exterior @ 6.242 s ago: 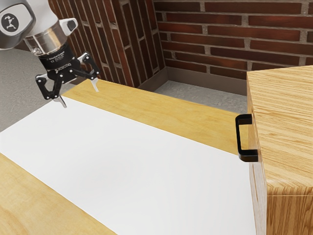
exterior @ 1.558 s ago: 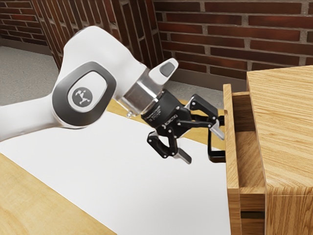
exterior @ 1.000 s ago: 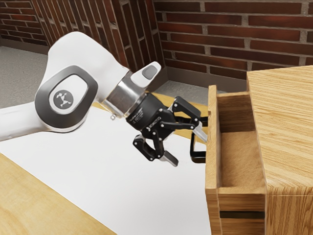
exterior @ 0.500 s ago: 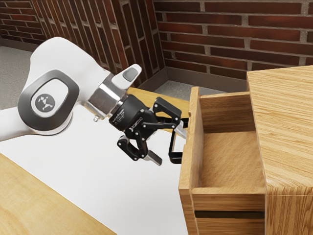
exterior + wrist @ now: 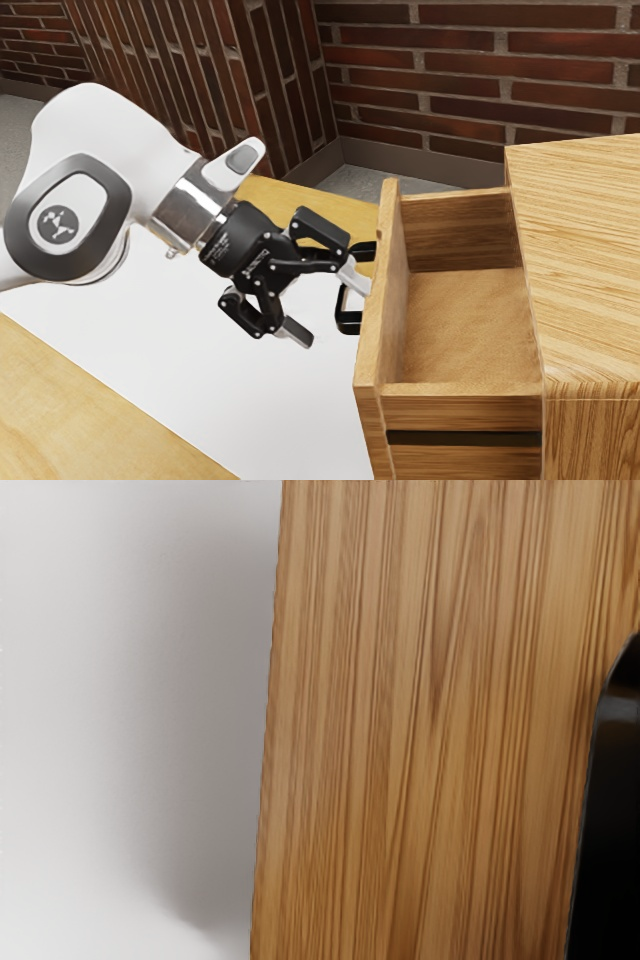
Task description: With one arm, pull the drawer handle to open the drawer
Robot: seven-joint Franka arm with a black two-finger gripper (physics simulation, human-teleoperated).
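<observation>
Exterior view, drawer handle [image 5: 347, 322] inside spread pincer [image 5: 332, 313]

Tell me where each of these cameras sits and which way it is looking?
Exterior view: sits beside the arm, above the table, facing the brick wall and wooden cabinet; it shows the white arm and its black tool, open at the handle of the drawer front.
Wrist view: rides on the arm's hand, facing the drawer front close up; a dark shape at one edge I cannot identify.
Shared: the drawer front and the white table.
</observation>
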